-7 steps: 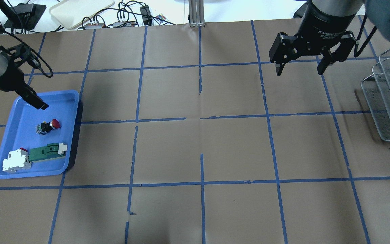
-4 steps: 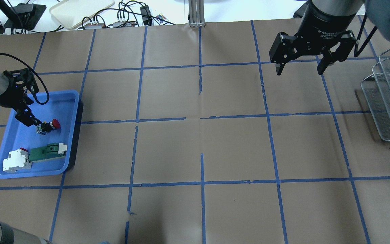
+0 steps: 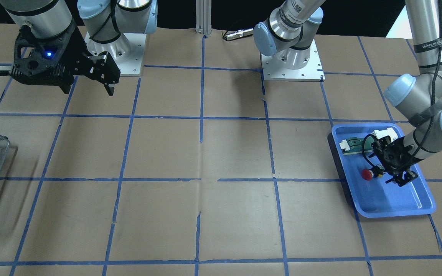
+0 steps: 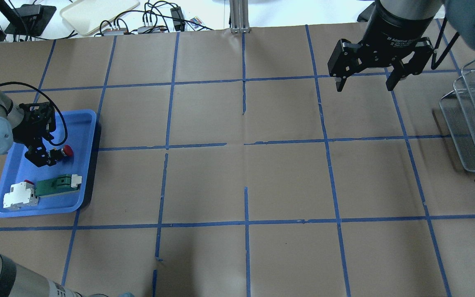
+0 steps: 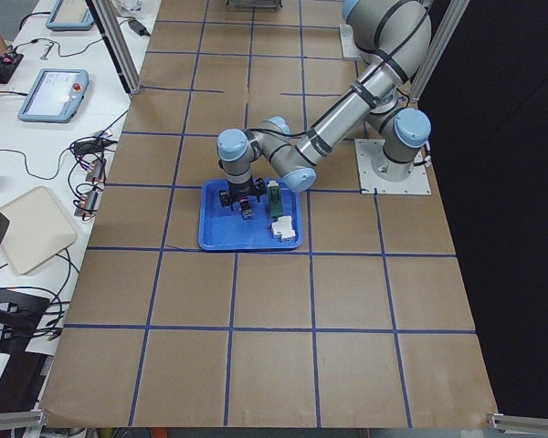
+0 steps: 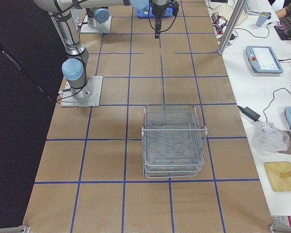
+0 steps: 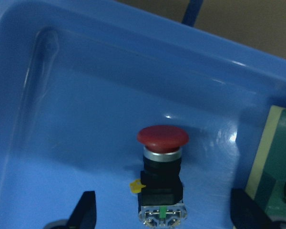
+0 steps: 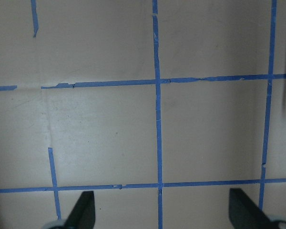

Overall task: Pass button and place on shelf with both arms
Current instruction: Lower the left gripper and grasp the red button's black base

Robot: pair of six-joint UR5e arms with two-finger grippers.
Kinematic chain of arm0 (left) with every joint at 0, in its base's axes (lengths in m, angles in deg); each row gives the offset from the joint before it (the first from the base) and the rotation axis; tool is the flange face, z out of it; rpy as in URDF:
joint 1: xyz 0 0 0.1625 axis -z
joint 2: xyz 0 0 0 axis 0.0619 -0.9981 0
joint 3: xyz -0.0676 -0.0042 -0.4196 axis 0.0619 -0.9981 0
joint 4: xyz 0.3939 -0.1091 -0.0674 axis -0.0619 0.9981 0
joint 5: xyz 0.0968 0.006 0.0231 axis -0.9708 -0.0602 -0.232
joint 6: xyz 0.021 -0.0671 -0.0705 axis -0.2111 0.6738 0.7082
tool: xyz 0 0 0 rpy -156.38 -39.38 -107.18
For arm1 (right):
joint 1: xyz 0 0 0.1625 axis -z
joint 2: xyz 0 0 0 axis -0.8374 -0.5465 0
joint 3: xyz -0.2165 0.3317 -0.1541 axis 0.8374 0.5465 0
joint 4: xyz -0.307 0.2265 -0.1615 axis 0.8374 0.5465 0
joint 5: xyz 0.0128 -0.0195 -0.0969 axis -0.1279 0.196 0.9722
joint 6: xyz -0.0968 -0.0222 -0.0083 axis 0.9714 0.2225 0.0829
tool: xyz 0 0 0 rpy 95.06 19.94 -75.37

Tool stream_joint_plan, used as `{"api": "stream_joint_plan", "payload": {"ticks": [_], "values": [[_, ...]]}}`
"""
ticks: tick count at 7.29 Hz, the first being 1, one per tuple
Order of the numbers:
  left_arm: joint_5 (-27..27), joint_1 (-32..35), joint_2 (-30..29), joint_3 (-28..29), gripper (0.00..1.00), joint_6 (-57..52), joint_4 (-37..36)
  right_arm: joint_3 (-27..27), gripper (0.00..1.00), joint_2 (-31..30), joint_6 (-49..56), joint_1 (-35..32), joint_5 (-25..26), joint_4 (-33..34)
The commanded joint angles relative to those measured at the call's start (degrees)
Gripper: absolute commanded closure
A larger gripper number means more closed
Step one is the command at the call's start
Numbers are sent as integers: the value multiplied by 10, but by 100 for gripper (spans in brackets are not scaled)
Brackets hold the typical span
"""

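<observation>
Red button (image 7: 162, 138) lying on its side in a blue tray (image 4: 87, 123) at the left end of the bench (image 4: 245, 185), left gripper (image 7: 164, 212) low over it, jaws wide either side of its body, not touching, right gripper (image 4: 364, 84) raised, jaws wide, wire shelf (image 4: 468, 123) beyond it

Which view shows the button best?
Left wrist view: the button fills the centre, red cap, black body and coloured end block clear, lying in the tray between open jaws. Overhead and front-facing show only a small red cap; exterior left a speck; the right-side views nothing.
</observation>
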Motion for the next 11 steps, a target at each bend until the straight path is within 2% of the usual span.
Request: {"api": "stream_joint_plan", "payload": {"ticks": [1,3,4,5,7,8,9,10,11], "values": [[-1,0,-11,2,0,0,-5,0,0,0,0,0,0,1],[0,-16,-10,1,9,1,-6,0,0,0,0,0,0,-1],[5,-36,-16,-3,10,4,-6,0,0,0,0,0,0,-1],[6,-41,-13,-3,25,4,-7,0,0,0,0,0,0,-1],[10,-41,-9,-9,65,6,-7,0,0,0,0,0,0,-1],[13,-41,-11,-9,62,6,-7,0,0,0,0,0,0,-1],[29,-40,-14,-10,63,10,-6,-1,0,0,0,0,0,-1],[33,-39,-11,-10,69,10,-6,-1,0,0,0,0,0,-1],[32,-37,-6,-7,92,10,-6,-1,0,1,0,0,0,-1]]}}
